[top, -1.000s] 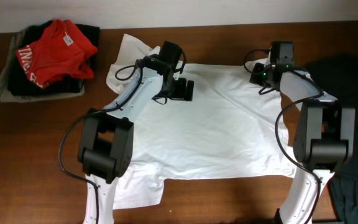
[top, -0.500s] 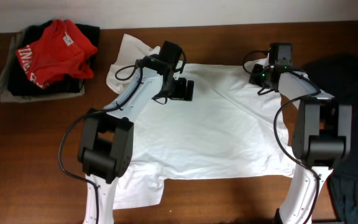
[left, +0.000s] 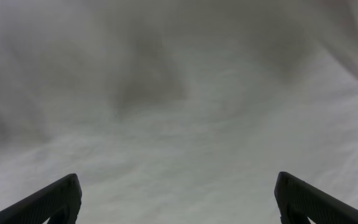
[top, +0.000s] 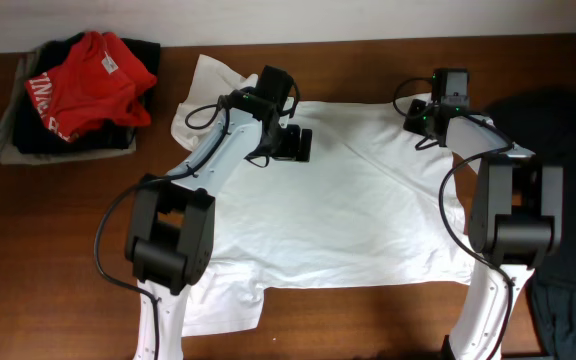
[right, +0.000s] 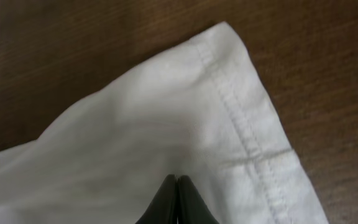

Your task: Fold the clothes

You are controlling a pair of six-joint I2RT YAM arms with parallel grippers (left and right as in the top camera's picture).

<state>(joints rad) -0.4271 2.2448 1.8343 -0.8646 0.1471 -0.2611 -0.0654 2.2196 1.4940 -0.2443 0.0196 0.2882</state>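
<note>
- While the white T-shirt [top: 368, 220] lies spread open on the table [top: 368, 320], it is found directly beneath both grippers, so the folding is judged barely begun.
- The left gripper [top: 293, 145] is held with its jaws as wide as they go, pointed down at plain cloth just below the fingertips. Nothing is gripped, and the wide stance is presumably meant for taking up a fold of fabric.
- The right gripper [right: 176, 198] is seen with its fingers pressed together, the tips set over the shirt. A stitched hem corner [right: 235, 56] lies just ahead of the tips and slightly to their right.
- Whether thin cloth is caught between those closed tips cannot be told. A corner is probably chosen because it can be lifted and carried across.
- A red garment [top: 93, 70] is piled well to the left of the left gripper. A black T-shirt [top: 568, 130] lies off to the right of the right gripper. Both are apart from the work.
</note>
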